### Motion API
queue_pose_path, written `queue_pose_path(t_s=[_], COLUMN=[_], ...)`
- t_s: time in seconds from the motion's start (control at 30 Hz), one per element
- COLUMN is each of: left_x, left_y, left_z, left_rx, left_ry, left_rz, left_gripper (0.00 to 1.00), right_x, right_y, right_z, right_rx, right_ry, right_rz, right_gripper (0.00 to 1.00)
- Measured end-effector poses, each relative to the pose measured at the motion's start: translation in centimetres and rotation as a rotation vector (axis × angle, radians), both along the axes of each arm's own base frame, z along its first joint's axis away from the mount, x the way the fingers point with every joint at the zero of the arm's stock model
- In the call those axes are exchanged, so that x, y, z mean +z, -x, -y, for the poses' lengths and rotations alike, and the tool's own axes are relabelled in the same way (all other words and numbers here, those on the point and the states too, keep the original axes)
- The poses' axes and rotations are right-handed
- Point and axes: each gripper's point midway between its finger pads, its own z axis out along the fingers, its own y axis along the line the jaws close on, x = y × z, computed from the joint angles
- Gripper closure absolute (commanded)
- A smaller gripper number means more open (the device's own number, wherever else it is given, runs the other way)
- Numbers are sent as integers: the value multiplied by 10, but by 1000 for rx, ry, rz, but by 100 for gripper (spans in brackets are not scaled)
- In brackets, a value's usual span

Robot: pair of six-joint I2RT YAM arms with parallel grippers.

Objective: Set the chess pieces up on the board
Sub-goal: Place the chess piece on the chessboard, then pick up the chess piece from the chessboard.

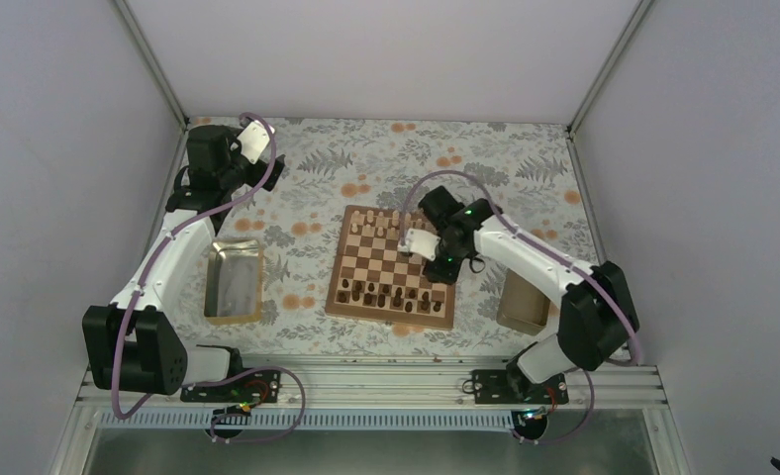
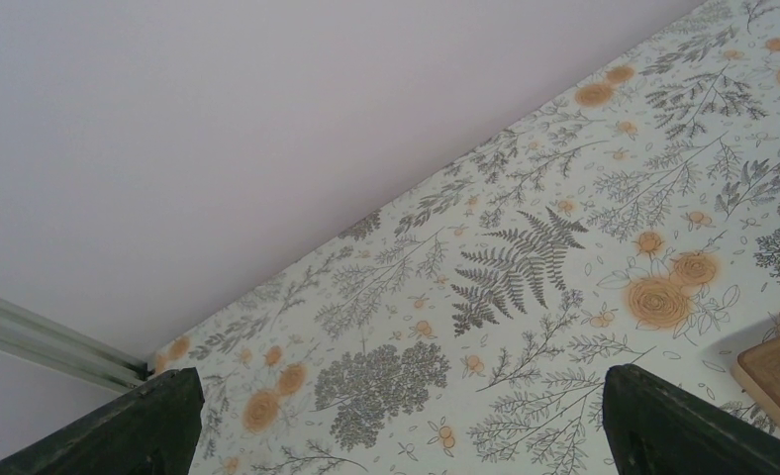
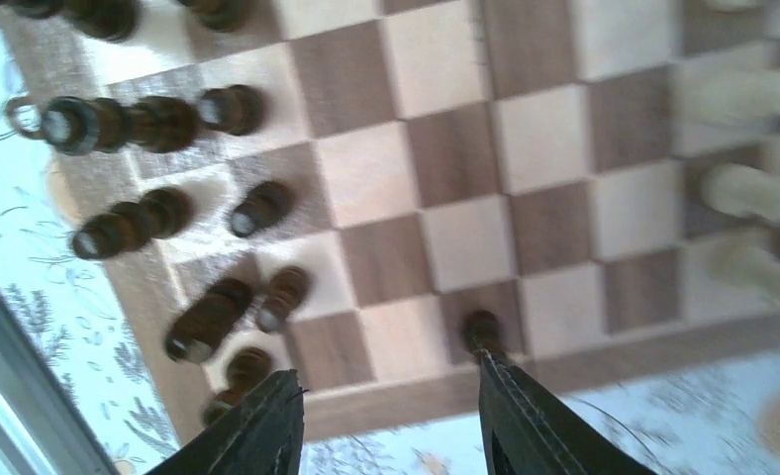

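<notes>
Two robot arms stood at the near edge of a table covered with a flowered cloth (image 1: 307,198), seen from above. At the far left, the left arm (image 1: 168,257) reached toward the far left corner, well apart from the board. The left claw (image 2: 401,381) was spread wide, with nothing between its dark fingers (image 2: 139,426), and hung over bare cloth. One corner of the board showed at the right edge of its camera view.

Just right of that arm lay a metal tray (image 1: 234,282), its long side running from near to far.

In the middle sat the board (image 1: 391,259), turned slightly so its edges ran a little off square with the table. Dark pieces (image 1: 386,295) stood upright along its near edge, lined up left to right. Pale pieces (image 1: 376,220) stood upright along the far edge.

The right claw (image 3: 386,374) hung over the right-hand part of the board, pointing down near the border. Its jaws were parted. A single dark piece (image 3: 480,330) stood upright on a square beside the border, below the tip of one finger (image 3: 525,416). Both fingers were clear of it, so nothing was pinched.

Farther right, a second tray (image 1: 520,302) lay partly hidden behind the right arm (image 1: 554,267), its long side also running near to far.
</notes>
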Motion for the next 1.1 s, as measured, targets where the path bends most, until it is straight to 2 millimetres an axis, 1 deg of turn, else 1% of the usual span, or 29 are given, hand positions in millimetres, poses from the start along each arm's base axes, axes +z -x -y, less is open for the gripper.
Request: queue_pose_path(t_s=[0.07, 0.13, 0.27, 0.37, 0.7, 0.83, 0.93, 1.0, 1.1], left_x=[0, 0, 0, 0, 0, 0, -1, -1, -1], left_y=[0, 0, 0, 0, 0, 0, 0, -1, -1], left_z=[0, 0, 1, 0, 0, 0, 0, 0, 0], left_rx=[-1, -2, -3, -2, -3, -3, -3, -3, -3], left_ry=[0, 1, 1, 1, 1, -1, -2, -2, -2], left_rz=[0, 0, 0, 0, 0, 1, -1, -3, -2], left_gripper=[0, 0, 0, 0, 0, 0, 0, 0, 0], right_x=[11, 16, 9, 0, -24, -34, -40, -43, -43], right_y=[-11, -23, -36, -41, -44, -43, -42, -41, -41], right_z=[8, 20, 39, 41, 31, 31, 31, 31, 32], right_rx=[-37, -83, -139, -140, -105, -97, -90, -91, -95], right_ry=[-15, -18, 6, 15, 6, 16, 23, 27, 26], right_rz=[36, 57, 50, 34, -23, -50, -67, -76, -80], right_gripper=[52, 52, 52, 53, 54, 60, 75, 87, 94])
